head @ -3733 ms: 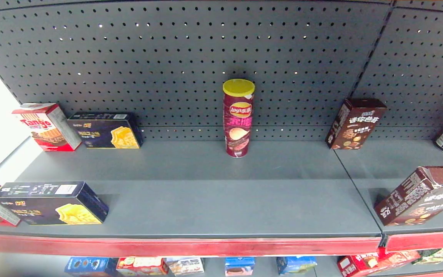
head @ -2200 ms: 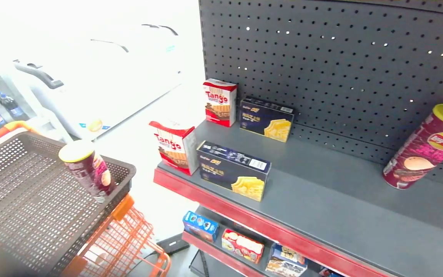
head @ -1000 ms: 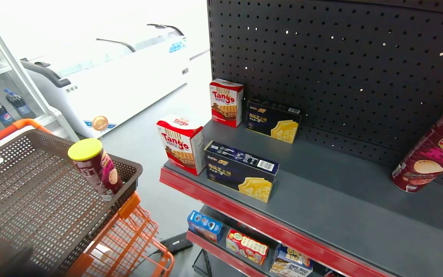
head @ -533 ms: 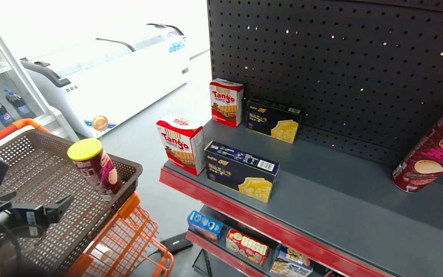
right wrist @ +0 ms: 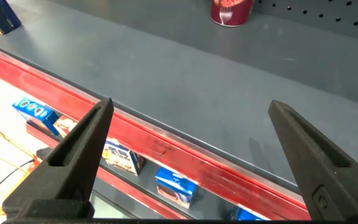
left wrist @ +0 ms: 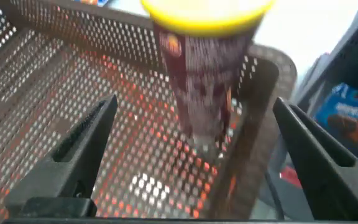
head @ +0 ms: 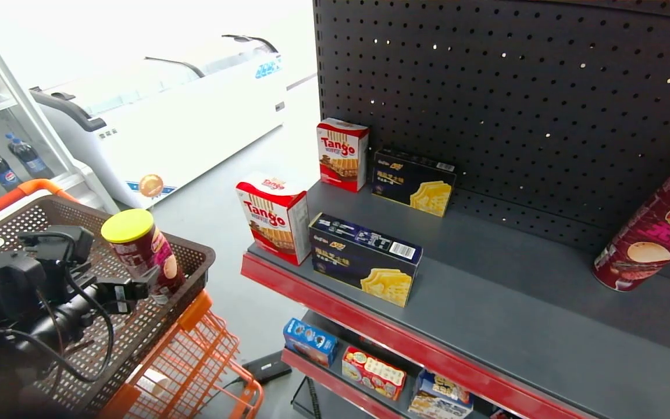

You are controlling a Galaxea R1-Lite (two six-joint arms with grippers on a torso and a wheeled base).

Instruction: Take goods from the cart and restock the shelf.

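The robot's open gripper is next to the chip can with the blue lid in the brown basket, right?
Not quite. The lid is yellow, not blue, as the head view shows. The rest is right: the open left gripper is next to the maroon cylindrical chip can in the brown perforated plastic basket.

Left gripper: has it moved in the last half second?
Yes. The left gripper has advanced across the brown basket toward the yellow-lidded can in its corner.
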